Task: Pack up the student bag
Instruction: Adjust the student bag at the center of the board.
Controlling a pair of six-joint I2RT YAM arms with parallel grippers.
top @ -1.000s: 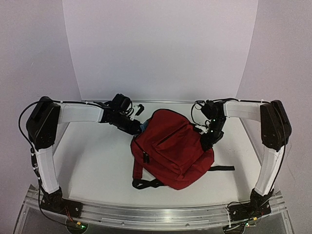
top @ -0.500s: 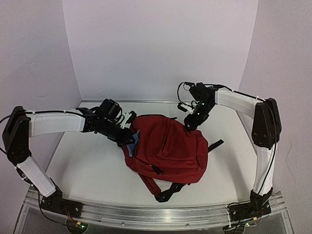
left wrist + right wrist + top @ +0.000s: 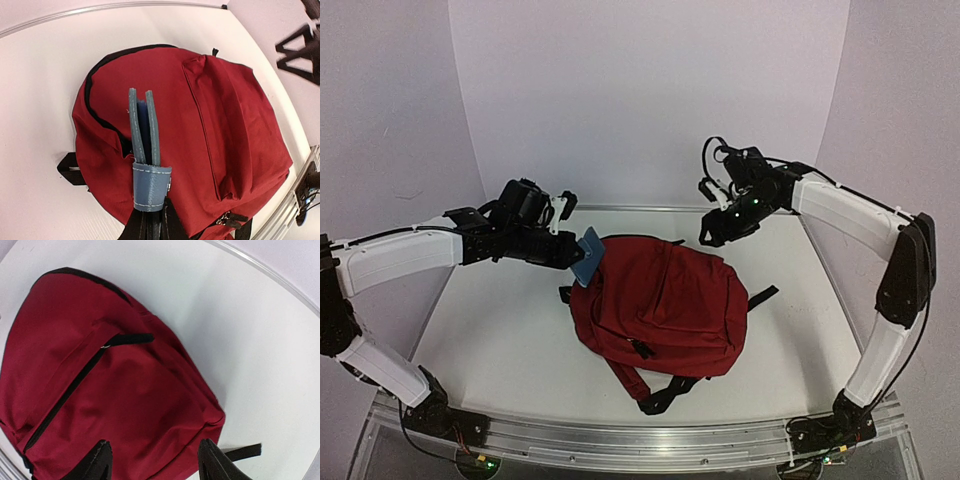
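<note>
Left jaws clamp blue strapped case (image 3: 142, 130) edge-on over left-end opening of student bag (image 3: 660, 305); bag lies lengthwise rightward. Right jaws half-open, empty, above far edge.

2 white arms (image 3: 395, 258), black joints (image 3: 905, 272), black cables (image 3: 706, 150).

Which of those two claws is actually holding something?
The left gripper: it is shut on a blue notebook at the student bag. The right gripper hangs open and empty.
</note>
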